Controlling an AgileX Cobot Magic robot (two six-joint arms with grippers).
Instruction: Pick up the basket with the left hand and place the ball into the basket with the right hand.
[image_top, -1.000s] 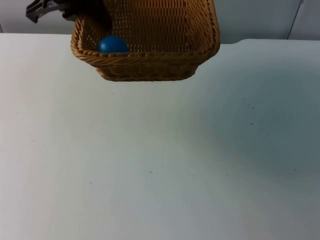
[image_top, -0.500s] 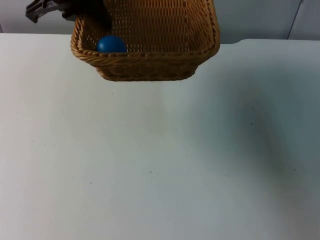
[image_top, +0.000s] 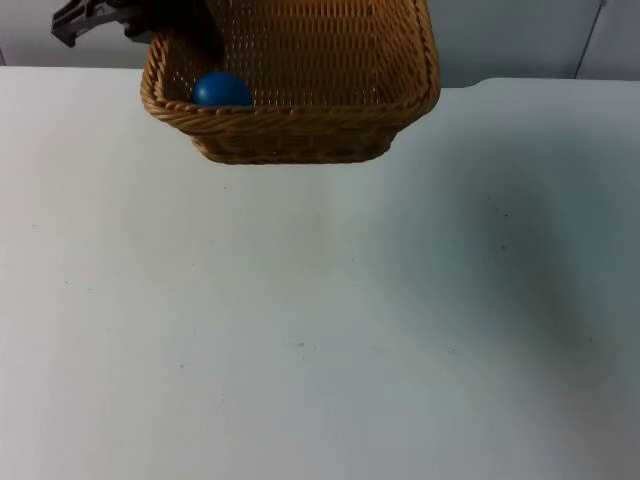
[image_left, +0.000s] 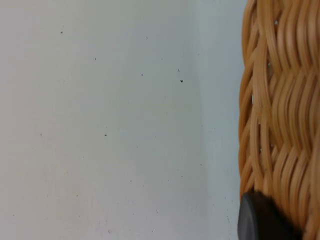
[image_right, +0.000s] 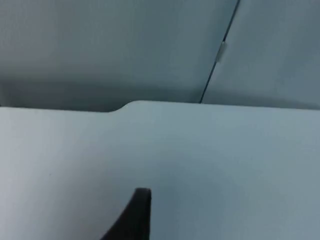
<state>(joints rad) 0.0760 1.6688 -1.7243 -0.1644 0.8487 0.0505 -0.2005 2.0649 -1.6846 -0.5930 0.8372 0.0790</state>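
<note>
A woven wicker basket (image_top: 290, 112) hangs above the far side of the table, lifted off the surface. My left gripper (image_top: 185, 30) is shut on its left rim. A blue ball (image_top: 221, 89) lies inside the basket, in the near left corner against the wall. In the left wrist view the basket's woven wall (image_left: 280, 100) runs beside my left fingertip (image_left: 257, 220), which presses against it, with white table beneath. My right gripper (image_right: 137, 220) hovers over bare table near the far edge, facing the partition wall.
The white table top (image_top: 320, 320) stretches in front of the basket. A grey partition wall (image_top: 500, 40) closes the far side. The table's far edge (image_right: 125, 105) has a small step in it.
The ball has edged slightly left inside the basket. The basket and the left gripper hold still.
</note>
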